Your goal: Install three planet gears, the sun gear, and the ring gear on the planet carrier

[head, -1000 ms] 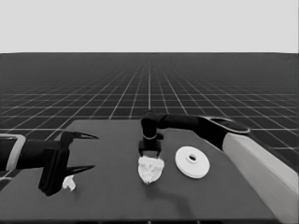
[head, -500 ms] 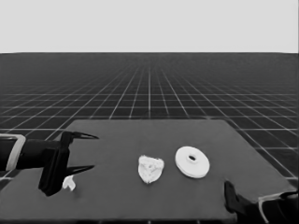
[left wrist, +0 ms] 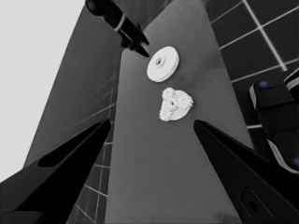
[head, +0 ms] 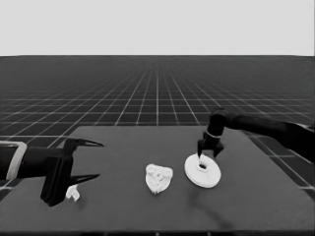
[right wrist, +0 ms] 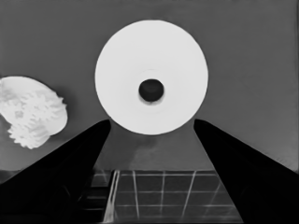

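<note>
right jaws (head: 208,153): mine, spread wide, empty, hovering at far rim of the larger round part (head: 202,170)
larger round part: flat on surface (head: 256,196), right of centre, hole up, directly under my fingers
smaller round part (head: 158,177): just left of it, apart, gears (right wrist: 35,119) seated on top
key relation: larger part sits between my fingertips; my arm beyond it
left jaws (head: 78,160): parked wide at left end, thin white piece (head: 73,192) below, not held

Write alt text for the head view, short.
The right gripper, fingers open, hovers at the far edge of the larger round part on the dark table. Beside it lies the smaller round part with toothed gears on it; the left gripper waits at the table's left end above a thin white piece.
</note>
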Available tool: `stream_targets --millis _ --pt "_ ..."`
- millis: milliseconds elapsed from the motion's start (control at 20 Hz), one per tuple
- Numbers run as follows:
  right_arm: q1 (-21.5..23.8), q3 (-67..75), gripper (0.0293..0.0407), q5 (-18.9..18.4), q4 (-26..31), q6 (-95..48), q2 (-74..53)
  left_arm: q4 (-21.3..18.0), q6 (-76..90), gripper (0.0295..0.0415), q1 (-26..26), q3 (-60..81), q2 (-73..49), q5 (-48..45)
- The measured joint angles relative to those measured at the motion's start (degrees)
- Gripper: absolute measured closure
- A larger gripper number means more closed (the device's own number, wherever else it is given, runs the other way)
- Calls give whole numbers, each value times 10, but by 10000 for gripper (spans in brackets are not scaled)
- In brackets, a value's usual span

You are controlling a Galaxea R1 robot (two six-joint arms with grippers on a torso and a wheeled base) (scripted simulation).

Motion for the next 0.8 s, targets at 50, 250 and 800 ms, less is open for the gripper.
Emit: stream_targets --millis 50,250,800 --pt "-41 -18 315 27 -36 -7 8 0 0 326 0 0 0 0" --pt "-102 -65 315 65 -77 -24 28 0 0 326 0 0 0 0" --pt "-108 -73 351 71 -82 -27 32 0 0 326 0 0 0 0"
